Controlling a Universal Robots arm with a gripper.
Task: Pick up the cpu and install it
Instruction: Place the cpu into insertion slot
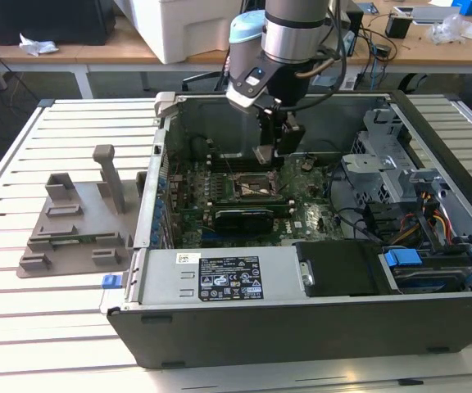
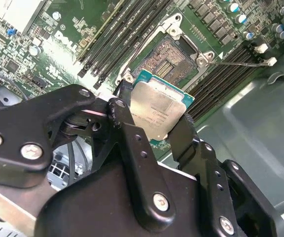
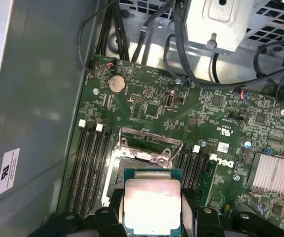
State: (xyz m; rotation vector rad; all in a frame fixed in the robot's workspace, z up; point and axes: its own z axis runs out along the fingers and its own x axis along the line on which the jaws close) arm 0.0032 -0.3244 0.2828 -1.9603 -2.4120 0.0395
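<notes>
Universal Robots arm at work inside an open desktop computer case [image 1: 301, 327]. The black, pin-jointed gripper [image 2: 154, 118] has its two fingers [image 2: 124, 116] closed on opposite edges of the cpu [image 2: 158, 108], which they hold flat with its top plate facing the wrist cameras. The cpu is a small square chip with a matt silvery metal lid, rounded at the corners, on a thin teal-green substrate that shows as a rim around the lid. In the exterior view it hangs clear of the motherboard [image 3: 191, 108], above the open socket [image 2: 170, 55] and not seated in it. The socket is a square bed of fine metallic contacts framed in bright pressed steel. Long dark memory slots [image 3: 88, 163] with white end clips flank it on both sides. The board is glossy green and densely populated; it also carries a round silver coin cell [image 3: 116, 84] and a finned aluminium heatsink [image 3: 272, 173]. A black graphics card [image 1: 248, 217] lies across the board below the socket. The case is of grey sheet metal and stands on a white slatted table [image 1: 56, 319]. Beside it, on the exterior view's left, rests a grey plastic holder tray [image 1: 72, 233] with upright posts. Behind are wood-topped desks [image 1: 97, 49].
</notes>
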